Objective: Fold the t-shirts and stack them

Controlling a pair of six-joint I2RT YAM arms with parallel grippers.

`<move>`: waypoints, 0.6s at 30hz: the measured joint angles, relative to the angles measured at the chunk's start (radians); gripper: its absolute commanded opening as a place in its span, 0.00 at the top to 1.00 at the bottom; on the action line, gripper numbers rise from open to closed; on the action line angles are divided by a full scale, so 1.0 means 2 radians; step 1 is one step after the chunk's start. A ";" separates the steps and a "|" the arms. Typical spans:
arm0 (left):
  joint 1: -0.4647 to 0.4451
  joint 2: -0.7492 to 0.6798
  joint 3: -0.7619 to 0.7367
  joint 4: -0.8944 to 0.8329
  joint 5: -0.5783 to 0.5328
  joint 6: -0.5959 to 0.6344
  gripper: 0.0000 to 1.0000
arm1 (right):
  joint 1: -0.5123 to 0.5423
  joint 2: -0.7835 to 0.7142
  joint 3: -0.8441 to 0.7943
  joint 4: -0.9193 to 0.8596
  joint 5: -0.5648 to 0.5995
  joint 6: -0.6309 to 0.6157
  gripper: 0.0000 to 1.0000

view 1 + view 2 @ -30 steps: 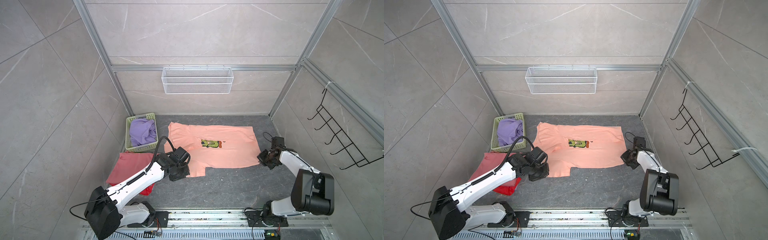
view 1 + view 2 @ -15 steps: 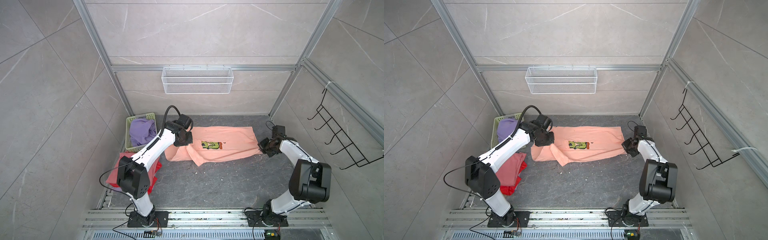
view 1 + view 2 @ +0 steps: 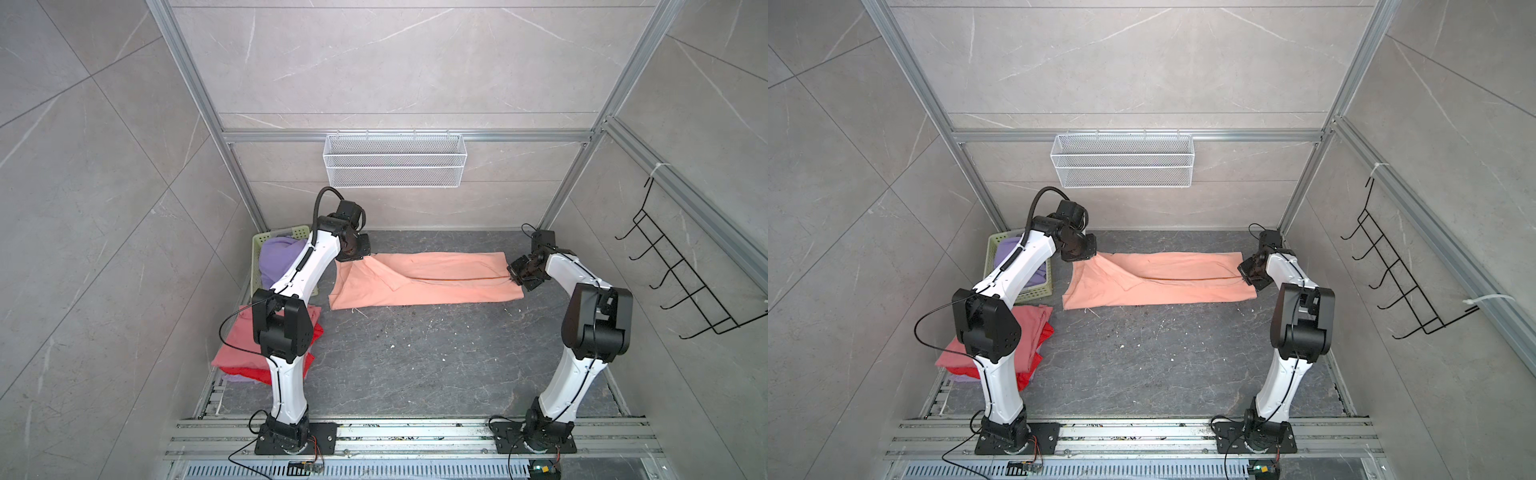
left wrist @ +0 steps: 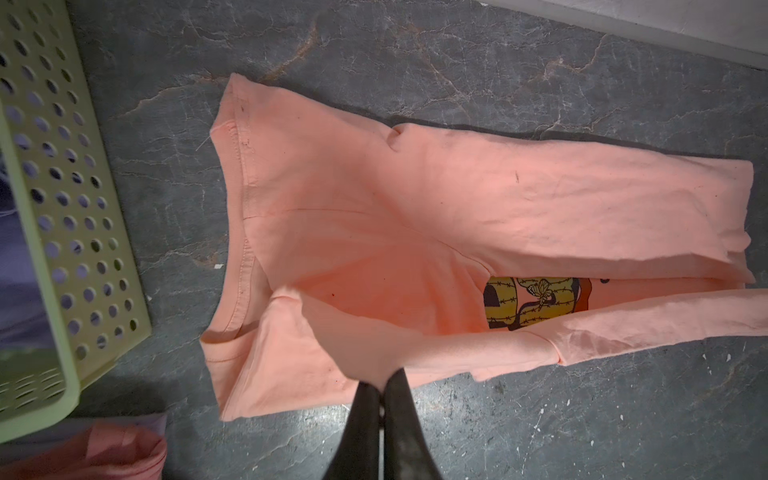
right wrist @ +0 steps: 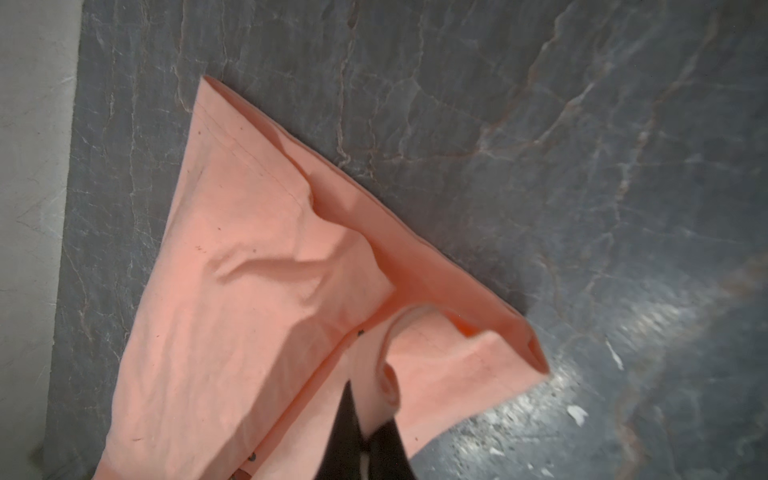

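Observation:
The peach-pink t-shirt (image 3: 436,282) (image 3: 1167,282) lies doubled lengthwise as a long band across the back of the floor. My left gripper (image 3: 363,258) (image 4: 382,378) is shut on a pinch of its cloth at the left end, lifting it slightly. My right gripper (image 3: 514,271) (image 5: 370,415) is shut on the hem at the right end. The cartoon print (image 4: 532,303) shows only in the left wrist view, inside the fold. A folded stack lies front left, with a dusty rose shirt (image 3: 245,340) over a red one (image 3: 316,332) and a lavender one (image 3: 237,377).
A pale green perforated basket (image 3: 282,232) (image 4: 62,216) stands at the back left beside my left arm and holds a crumpled lavender shirt (image 3: 278,257). A white wire basket (image 3: 395,166) hangs on the back wall. A black hook rack (image 3: 665,274) hangs on the right wall.
Both grippers carried the shirt's near edge toward the back wall, folding it over itself into a narrow band. The print no longer shows from above. My left arm swung from the front to the back.

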 measured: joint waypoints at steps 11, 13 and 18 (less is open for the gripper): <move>0.039 0.118 0.104 -0.001 0.038 -0.005 0.57 | 0.001 0.092 0.095 0.005 -0.006 0.026 0.55; 0.047 0.130 0.120 0.004 0.045 -0.017 0.40 | 0.001 0.097 0.101 0.014 -0.006 0.033 0.47; 0.063 0.129 0.100 0.046 0.056 -0.053 0.26 | 0.001 0.090 0.087 0.052 -0.008 0.038 0.43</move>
